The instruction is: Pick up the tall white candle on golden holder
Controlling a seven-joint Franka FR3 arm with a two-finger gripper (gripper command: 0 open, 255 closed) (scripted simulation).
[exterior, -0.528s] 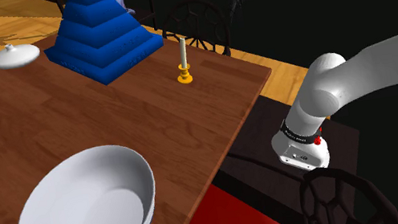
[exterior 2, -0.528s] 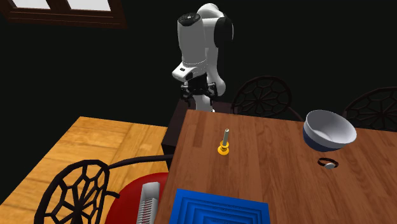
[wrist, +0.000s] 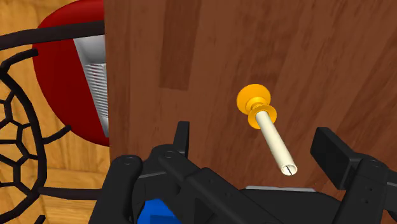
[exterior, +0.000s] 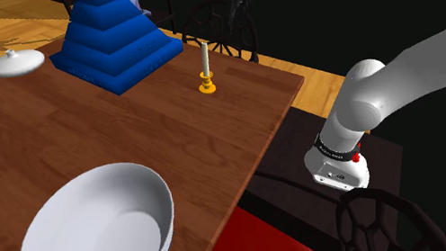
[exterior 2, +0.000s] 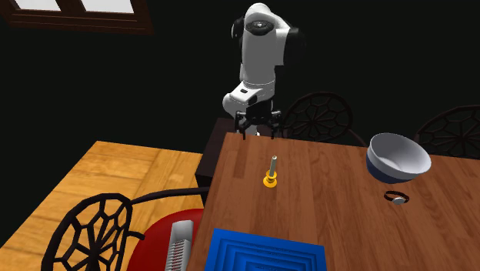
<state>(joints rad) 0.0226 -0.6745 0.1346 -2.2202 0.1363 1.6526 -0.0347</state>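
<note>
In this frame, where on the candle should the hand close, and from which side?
Probably the white shaft of the candle, above the golden holder, coming down from above with the open hand straddling it. It stands upright and slim; the holder's flared base sits flat on the table.

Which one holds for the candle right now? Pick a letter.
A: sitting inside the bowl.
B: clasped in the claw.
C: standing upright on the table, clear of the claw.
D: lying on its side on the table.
C: the candle stands upright on the table, and the open claw hangs apart from it, touching nothing.
</note>
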